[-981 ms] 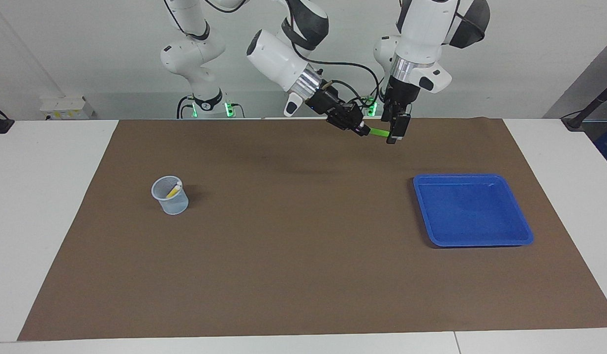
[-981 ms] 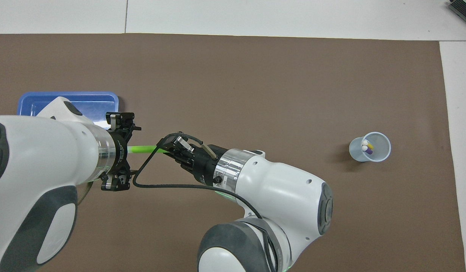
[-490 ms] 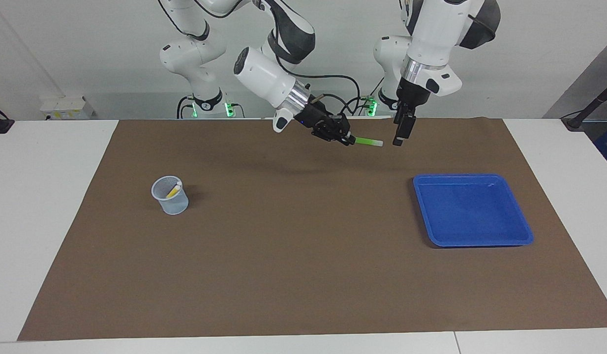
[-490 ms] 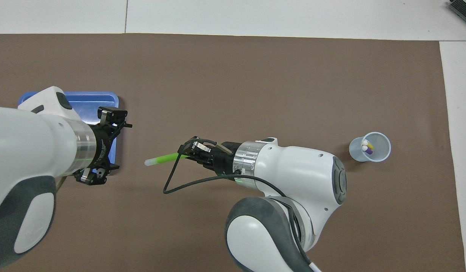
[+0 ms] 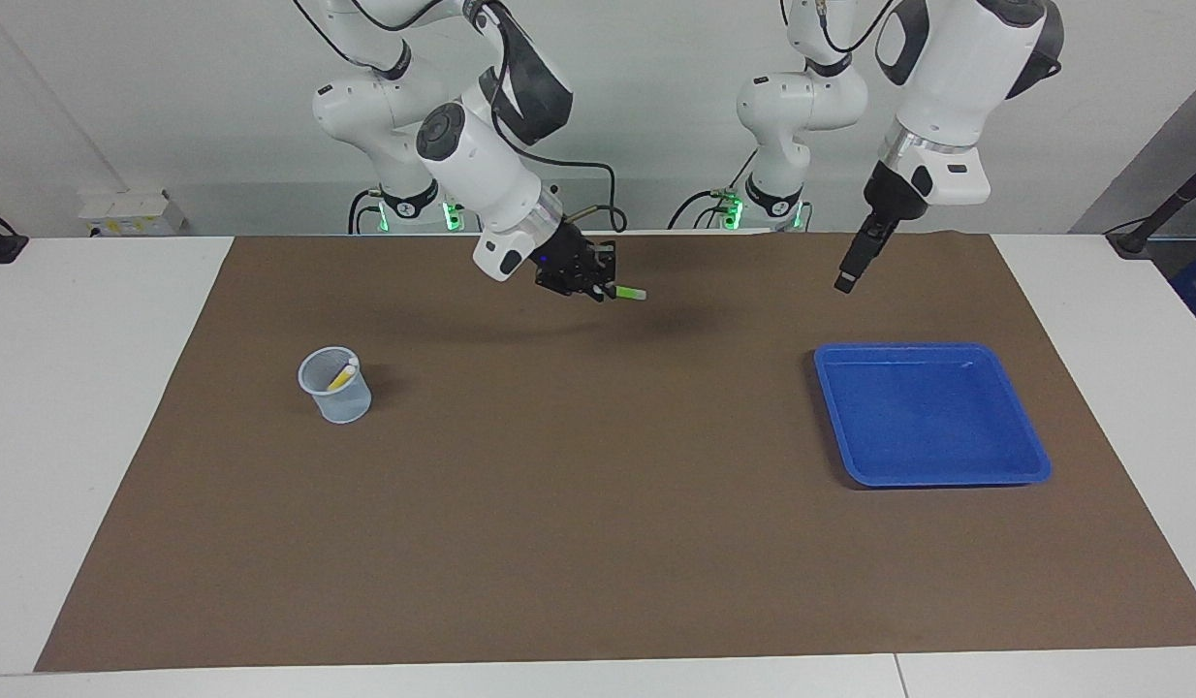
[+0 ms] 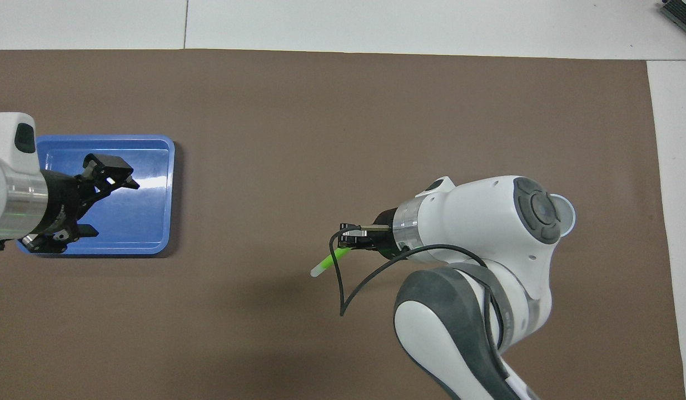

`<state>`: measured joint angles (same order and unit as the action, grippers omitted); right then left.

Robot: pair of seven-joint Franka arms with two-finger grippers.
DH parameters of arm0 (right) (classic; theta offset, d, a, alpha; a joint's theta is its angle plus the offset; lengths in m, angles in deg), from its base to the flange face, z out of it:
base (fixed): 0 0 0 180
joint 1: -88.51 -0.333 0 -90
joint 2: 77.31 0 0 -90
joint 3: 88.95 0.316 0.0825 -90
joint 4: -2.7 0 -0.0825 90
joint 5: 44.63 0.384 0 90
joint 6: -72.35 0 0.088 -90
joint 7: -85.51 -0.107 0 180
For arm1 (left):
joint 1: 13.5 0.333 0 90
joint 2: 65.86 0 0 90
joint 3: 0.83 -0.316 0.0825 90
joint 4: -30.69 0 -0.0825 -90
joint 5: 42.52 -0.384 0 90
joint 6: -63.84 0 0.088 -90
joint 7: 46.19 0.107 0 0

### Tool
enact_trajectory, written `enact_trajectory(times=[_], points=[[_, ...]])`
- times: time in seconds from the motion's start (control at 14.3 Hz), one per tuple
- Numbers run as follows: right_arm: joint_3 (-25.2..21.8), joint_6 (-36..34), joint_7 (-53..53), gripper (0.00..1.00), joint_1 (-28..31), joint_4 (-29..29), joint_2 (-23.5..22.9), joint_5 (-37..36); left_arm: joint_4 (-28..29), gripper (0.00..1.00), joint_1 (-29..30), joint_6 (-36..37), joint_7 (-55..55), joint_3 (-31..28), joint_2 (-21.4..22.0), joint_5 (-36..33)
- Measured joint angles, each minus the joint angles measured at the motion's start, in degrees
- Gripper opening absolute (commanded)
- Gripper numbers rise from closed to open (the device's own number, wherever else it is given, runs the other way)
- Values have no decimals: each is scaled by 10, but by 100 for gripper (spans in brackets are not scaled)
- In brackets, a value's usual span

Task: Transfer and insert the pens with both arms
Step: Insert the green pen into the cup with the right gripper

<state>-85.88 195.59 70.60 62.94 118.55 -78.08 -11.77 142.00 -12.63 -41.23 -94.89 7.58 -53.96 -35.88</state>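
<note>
Facing view. The right arm reaches from its base down and inward, wrist tilted; the right gripper (image 5: 598,287) hangs in the air over the brown mat (image 5: 598,543), clamped on the bright green pen (image 5: 627,291). The pen juts sideways out of the fingertips, whitish end pointing toward the left arm's end of the table. The left arm is raised, forearm sloping down; the left gripper (image 5: 848,277) hangs over the mat just nearer the robots than the blue tray (image 5: 932,470), fingers spread and holding nothing. The clear cup (image 5: 335,386) stands on the mat toward the right arm's end, well apart from the right gripper, with the yellow pen (image 5: 342,375) leaning inside it. The mat between cup and tray lies bare.

Overhead view. The right arm's white wrist housing covers most of the cup (image 6: 567,211); only part of its rim shows. The right gripper (image 6: 348,244) grips the green pen (image 6: 329,262), which slants away from the cup. The left gripper (image 6: 95,197) shows over the tray (image 6: 154,244), jaws apart. The tray sits near the mat's edge at the left arm's end.
</note>
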Motion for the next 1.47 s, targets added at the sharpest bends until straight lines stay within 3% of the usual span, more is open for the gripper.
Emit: enact_trajectory(times=[0.35, 0.77, 1.12, 1.47], points=[[-1, -143, 123, 0, 57, -3, 38, -181, 0, 100, 26, 18, 222, -53, 2, 3], [-4, -235, 351, 0, 159, -29, 47, -330, -11, 100, 35, 27, 388, -103, 5, 3], [-3, -240, 456, 0, 166, -37, 47, -415, -18, 100, 37, 30, 409, -97, 5, -17], [-4, -167, 610, 0, 172, -37, 40, -480, -27, 100, 35, 39, 411, -88, 3, -33]])
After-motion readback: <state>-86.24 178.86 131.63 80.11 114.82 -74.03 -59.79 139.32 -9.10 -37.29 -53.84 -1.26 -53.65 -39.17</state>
